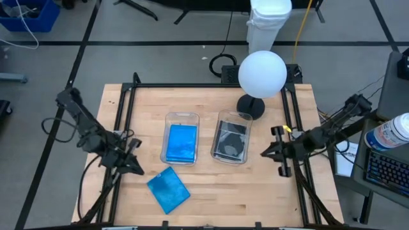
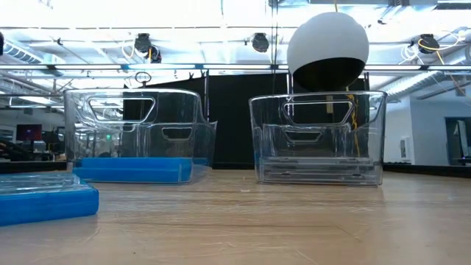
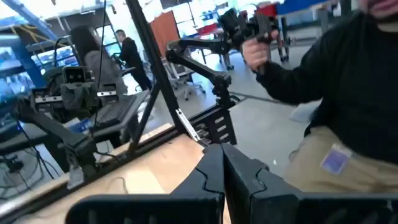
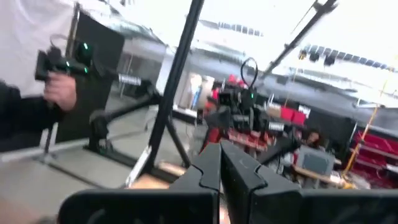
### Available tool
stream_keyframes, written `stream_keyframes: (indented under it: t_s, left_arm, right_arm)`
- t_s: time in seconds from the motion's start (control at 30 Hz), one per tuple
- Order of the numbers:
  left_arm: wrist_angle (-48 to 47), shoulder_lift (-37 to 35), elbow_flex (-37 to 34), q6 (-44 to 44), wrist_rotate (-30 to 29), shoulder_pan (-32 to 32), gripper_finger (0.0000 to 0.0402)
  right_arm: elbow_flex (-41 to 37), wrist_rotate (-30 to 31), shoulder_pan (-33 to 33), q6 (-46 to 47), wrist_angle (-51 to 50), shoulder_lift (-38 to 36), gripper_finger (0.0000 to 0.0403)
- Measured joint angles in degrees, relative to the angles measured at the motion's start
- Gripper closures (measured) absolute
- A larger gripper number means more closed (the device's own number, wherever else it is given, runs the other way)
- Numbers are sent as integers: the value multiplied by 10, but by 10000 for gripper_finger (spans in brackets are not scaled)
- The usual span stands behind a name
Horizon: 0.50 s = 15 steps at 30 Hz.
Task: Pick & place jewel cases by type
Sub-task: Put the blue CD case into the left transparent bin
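Butcher-block planks of pale wood make up the table [image 1: 255, 191], their grain scuffed and scratched in the low view. Two clear rectangular bins with moulded handle cut-outs stand side by side at its middle. The left bin [image 1: 182, 120] holds a bright blue jewel case [image 1: 181, 143] lying flat on its floor; the right bin [image 1: 234, 119] holds a clear and dark grey jewel case [image 1: 229, 141], a thin glassy stack from the low view. A second blue case [image 1: 169, 189], square and slightly mottled, lies loose on the wood nearer the front edge, turned askew and close to the left bin (the low view shows its ribbed edge at the far left). Behind the right bin a white matte sphere [image 1: 262, 74] stands on a black round base.

Only the high view shows both arms: the left gripper [image 1: 135, 167] hangs over the table's left side and the right gripper [image 1: 267, 153] sits by the right edge, each with jaws clenched on nothing. The wrist views add what the top camera misses: a person's hand [image 3: 254, 53] and another hand [image 4: 60, 92], each gripping a dark handle in the room beyond.
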Motion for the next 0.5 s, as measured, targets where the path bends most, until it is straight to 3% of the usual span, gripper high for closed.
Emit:
stream_keyframes:
  t_s: [0.23, 0.37, 0.5]
  left_arm:
    - [78, 9, -82, -6, -19, -43, 399]
    - [87, 18, -114, -28, -89, -73, 397]
    - [83, 36, -147, -108, -139, -90, 399]
  right_arm:
    - [-34, 0, -28, 28, 14, 24, 403]
    - [-44, -5, -33, 49, 28, 61, 403]
    - [-48, -38, -32, 63, 96, 135, 403]
